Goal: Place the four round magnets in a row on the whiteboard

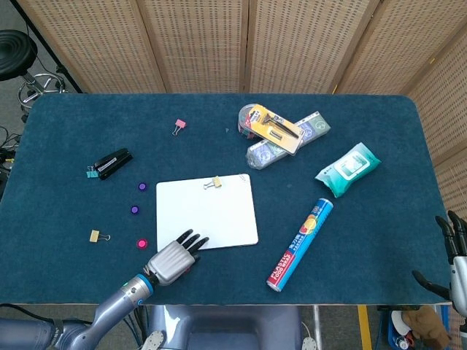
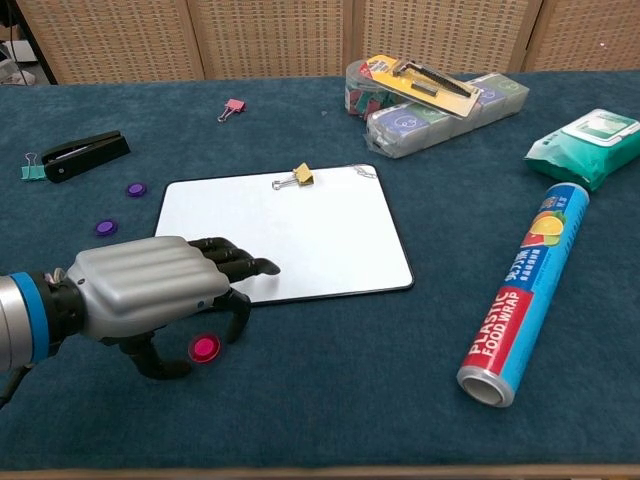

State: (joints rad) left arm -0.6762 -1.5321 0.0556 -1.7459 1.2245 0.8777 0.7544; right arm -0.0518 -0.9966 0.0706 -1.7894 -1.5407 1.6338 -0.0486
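The whiteboard [image 1: 211, 215] [image 2: 310, 230] lies flat in the middle of the blue table. Two purple round magnets [image 1: 141, 187] [image 1: 134, 210] and a pink one [image 1: 141, 243] sit on the cloth left of it. A second pink magnet [image 2: 205, 348] lies just off the board's near left corner. My left hand [image 1: 173, 257] [image 2: 150, 298] hovers over that magnet with fingers spread, its thumb and a finger on either side of it, holding nothing. In the head view the hand hides this magnet. My right hand [image 1: 454, 251] stays at the far right edge, fingers apart and empty.
A yellow binder clip [image 1: 214, 182] rests on the board's far edge. A stapler [image 1: 111, 162], a pink clip [image 1: 179, 126] and a yellow clip [image 1: 96, 235] lie to the left. Boxes [image 1: 281, 131], a wipes pack [image 1: 348, 168] and a plastic wrap roll [image 1: 300, 244] lie to the right.
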